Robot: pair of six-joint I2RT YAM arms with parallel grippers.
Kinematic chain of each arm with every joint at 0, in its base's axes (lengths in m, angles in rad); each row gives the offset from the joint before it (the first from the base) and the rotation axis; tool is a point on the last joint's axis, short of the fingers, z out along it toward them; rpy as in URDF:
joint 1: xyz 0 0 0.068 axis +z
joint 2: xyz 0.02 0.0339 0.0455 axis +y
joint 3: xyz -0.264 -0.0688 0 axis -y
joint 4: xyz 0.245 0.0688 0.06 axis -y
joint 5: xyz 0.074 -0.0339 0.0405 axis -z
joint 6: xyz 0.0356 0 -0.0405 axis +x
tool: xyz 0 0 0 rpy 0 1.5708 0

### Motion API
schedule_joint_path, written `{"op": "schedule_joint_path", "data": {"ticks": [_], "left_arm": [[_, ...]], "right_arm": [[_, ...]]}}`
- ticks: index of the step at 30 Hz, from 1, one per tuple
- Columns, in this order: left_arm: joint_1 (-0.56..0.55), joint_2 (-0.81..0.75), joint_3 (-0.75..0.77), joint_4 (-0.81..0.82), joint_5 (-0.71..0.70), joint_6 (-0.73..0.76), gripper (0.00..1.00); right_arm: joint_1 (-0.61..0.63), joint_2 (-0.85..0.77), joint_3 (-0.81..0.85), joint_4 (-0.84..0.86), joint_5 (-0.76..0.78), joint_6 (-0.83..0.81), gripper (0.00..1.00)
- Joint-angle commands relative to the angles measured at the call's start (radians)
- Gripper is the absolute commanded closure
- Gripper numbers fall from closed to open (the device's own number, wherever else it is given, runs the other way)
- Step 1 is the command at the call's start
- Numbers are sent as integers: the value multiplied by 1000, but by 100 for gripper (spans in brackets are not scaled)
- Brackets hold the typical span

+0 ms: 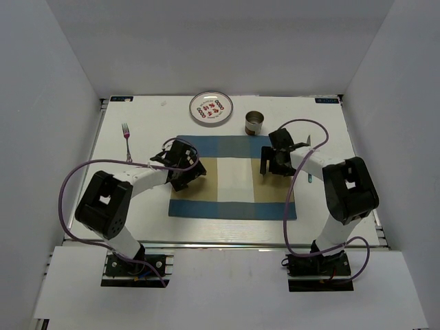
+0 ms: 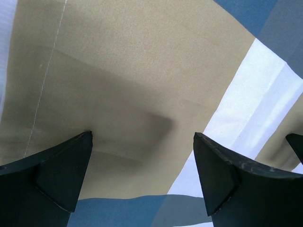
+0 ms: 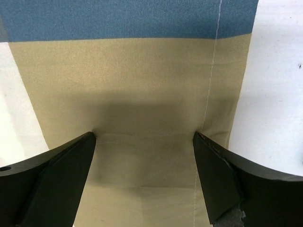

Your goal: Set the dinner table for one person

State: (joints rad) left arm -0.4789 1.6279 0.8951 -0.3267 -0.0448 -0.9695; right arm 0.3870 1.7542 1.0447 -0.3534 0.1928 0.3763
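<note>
The white dinner table carries a blue, tan and white placemat at its middle. Over the mat's left tan band hangs my left gripper, open and holding nothing. In the left wrist view the gripper stands just above the placemat. My right gripper is open over the mat's right tan band. The right wrist view has the gripper low over the placemat, next to its stitched edge and the bare table.
A patterned plate and a metal cup stand behind the mat. A fork lies at the left. A slim utensil lies right of the mat, mostly hidden by the right arm. Grey walls enclose three sides.
</note>
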Motion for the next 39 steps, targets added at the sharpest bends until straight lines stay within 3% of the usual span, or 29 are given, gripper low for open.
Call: {"op": "schedule_joint_path", "data": {"ticks": [1, 21, 39], "left_arm": [[-23, 15, -67, -78, 22, -23, 2], [-33, -160, -127, -144, -56, -34, 2], [-13, -34, -41, -143, -87, -8, 2]], "right_arm": [[19, 21, -86, 25, -92, 21, 11], [116, -90, -178, 37, -4, 173, 11], [121, -105, -213, 42, 27, 228, 11]]}}
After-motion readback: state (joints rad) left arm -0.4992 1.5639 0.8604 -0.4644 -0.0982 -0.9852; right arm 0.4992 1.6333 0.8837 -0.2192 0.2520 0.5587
